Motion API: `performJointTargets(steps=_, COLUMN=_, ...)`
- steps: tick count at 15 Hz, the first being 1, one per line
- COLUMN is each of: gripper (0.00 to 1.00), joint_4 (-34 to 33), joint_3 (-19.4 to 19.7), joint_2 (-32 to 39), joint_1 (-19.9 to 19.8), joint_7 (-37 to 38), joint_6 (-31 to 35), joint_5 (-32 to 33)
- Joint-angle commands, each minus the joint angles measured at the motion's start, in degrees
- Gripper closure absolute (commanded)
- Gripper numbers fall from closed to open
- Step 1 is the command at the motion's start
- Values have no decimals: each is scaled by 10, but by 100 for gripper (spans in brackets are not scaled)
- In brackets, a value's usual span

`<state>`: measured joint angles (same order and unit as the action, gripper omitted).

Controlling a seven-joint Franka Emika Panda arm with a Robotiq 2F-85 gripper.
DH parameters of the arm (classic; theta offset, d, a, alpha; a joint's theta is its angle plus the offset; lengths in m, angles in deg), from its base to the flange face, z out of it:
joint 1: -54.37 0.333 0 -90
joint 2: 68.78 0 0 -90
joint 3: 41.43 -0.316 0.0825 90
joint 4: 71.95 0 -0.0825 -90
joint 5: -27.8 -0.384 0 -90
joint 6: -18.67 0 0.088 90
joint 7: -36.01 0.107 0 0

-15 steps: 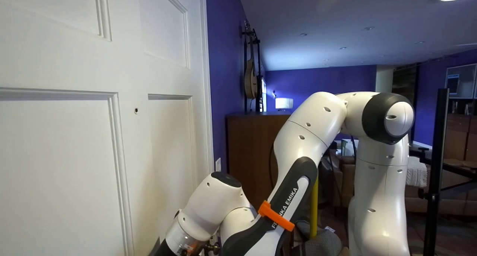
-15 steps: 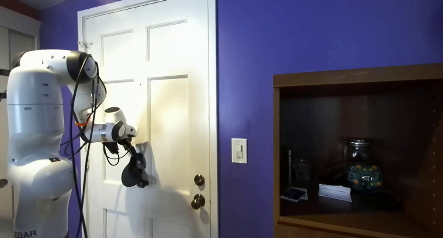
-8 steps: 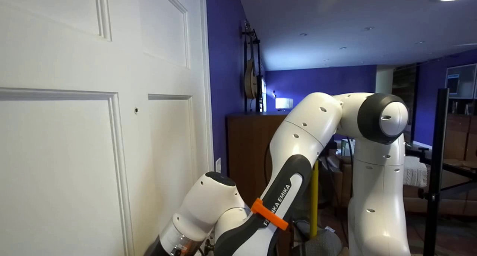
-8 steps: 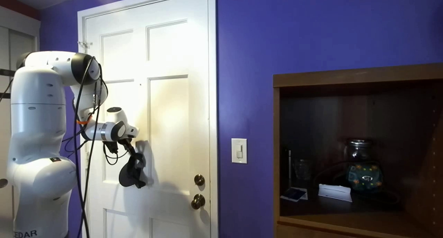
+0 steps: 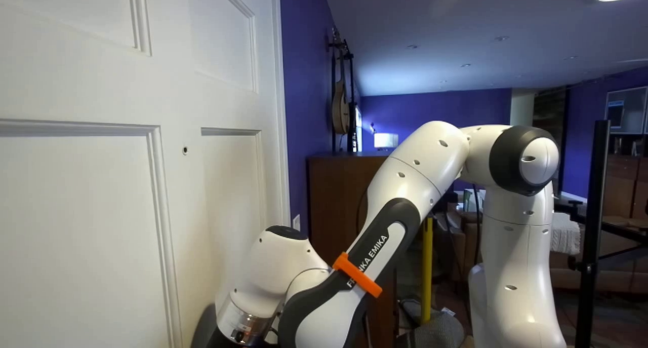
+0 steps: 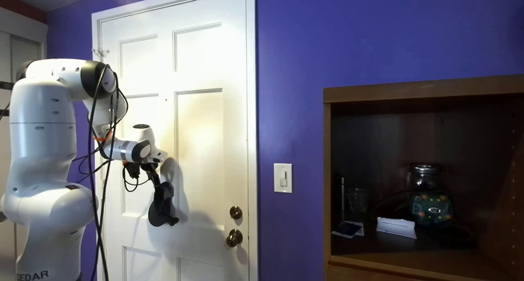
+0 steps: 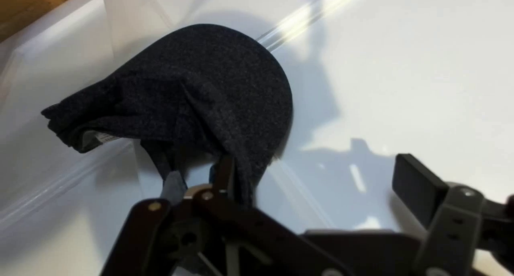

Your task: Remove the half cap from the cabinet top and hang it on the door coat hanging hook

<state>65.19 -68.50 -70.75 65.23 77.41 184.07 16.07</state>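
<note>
The half cap (image 7: pixel 237 75), dark grey and floppy with a rounded brim, hangs in front of the white door (image 7: pixel 401 67) in the wrist view. Its strap end wraps around the left finger of my gripper (image 7: pixel 317 179). The jaws stand wide apart, with nothing between them beyond the fabric at that finger. The right pad (image 7: pixel 419 183) is bare. In an exterior view the cap (image 6: pixel 161 207) dangles below the gripper (image 6: pixel 155 179), close to the door (image 6: pixel 200 150). In another exterior view the gripper is cut off below the frame. No coat hook is clearly visible.
A brown cabinet (image 6: pixel 421 89) with a jar (image 6: pixel 423 176) and a floral pouch (image 6: pixel 432 209) inside stands right of the door. Brass knobs (image 6: pixel 234 238) sit on the door's right edge. A small dark hole (image 5: pixel 185 150) is in the door. Cables hang along the arm.
The arm's wrist has tilted, moving left in one exterior picture. The cap on the finger has swung slightly right and down in another. The jaws' earlier state is not clear.
</note>
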Motion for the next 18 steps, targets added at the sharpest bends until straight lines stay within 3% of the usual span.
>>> performJointTargets(steps=1, gripper=0, joint_4=-1, joint_3=39, joint_2=-21, joint_1=32, joint_7=-16, joint_6=-36, joint_5=-20)
performJointTargets(steps=6, gripper=0, joint_4=0, joint_3=58, joint_2=-26, joint_1=43, joint_7=-18, joint_6=-55, joint_5=-21)
performJointTargets(steps=12, gripper=0, joint_4=-18, joint_3=62, joint_2=-17, joint_1=64, joint_7=-58, joint_6=-60, joint_5=-80)
performJointTargets(steps=18, gripper=0, joint_4=-11, joint_3=68, joint_2=-61, joint_1=64, joint_7=-73, joint_6=-137, joint_5=-83)
